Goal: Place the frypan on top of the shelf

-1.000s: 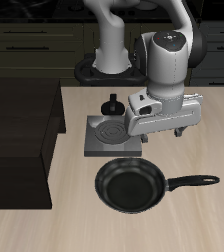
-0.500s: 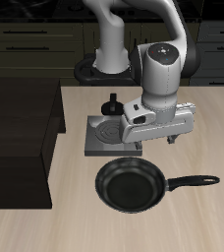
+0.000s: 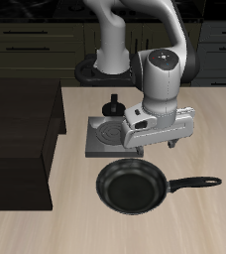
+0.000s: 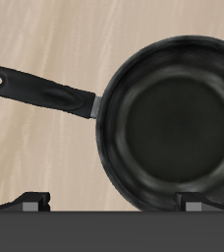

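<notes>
The frypan (image 3: 133, 187) is a round black pan resting on the wooden table near its front edge, its long handle (image 3: 194, 183) pointing away from the shelf. The shelf (image 3: 21, 139) is a wide dark boxy unit with stepped tiers at the table's side. My gripper (image 3: 157, 146) hovers above the pan's back rim, tilted and pointing down, apart from the pan. In the wrist view the frypan (image 4: 173, 113) and its handle (image 4: 40, 91) lie below the open gripper (image 4: 116, 203). Its fingertips (image 4: 35, 200) stand wide apart with nothing between them.
A grey square burner plate (image 3: 107, 139) with a spiral coil sits just behind the pan, partly hidden by my hand. A small black knob (image 3: 112, 104) stands behind it. Dark drawer cabinets (image 3: 36, 40) line the back.
My gripper has shifted slightly toward the shelf side and a little lower over the pan, turning somewhat. The frypan has not moved.
</notes>
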Robot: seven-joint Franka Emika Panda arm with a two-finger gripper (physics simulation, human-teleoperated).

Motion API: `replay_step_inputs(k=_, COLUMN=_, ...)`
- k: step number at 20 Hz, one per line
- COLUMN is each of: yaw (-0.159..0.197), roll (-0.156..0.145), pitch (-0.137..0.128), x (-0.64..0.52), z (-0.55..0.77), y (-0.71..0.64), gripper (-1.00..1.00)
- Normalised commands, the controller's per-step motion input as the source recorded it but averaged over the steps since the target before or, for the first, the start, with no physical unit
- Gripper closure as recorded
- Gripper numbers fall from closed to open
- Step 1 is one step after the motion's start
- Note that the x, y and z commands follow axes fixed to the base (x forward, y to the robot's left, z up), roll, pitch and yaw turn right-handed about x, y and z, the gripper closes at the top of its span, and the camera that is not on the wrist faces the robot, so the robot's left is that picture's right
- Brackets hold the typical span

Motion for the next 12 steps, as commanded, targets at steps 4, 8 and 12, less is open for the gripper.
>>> replay_step_inputs(k=4, yaw=0.038, roll=0.017, pitch=-0.01, x=0.04, z=-0.14, y=0.03, gripper=-1.0)
replay_step_inputs(k=8, yaw=0.024, roll=0.011, pitch=0.014, x=0.08, z=-0.17, y=0.02, gripper=-1.0)
replay_step_inputs(k=12, yaw=-0.001, roll=0.009, pitch=0.017, x=0.06, z=-0.1, y=0.05, gripper=-1.0)
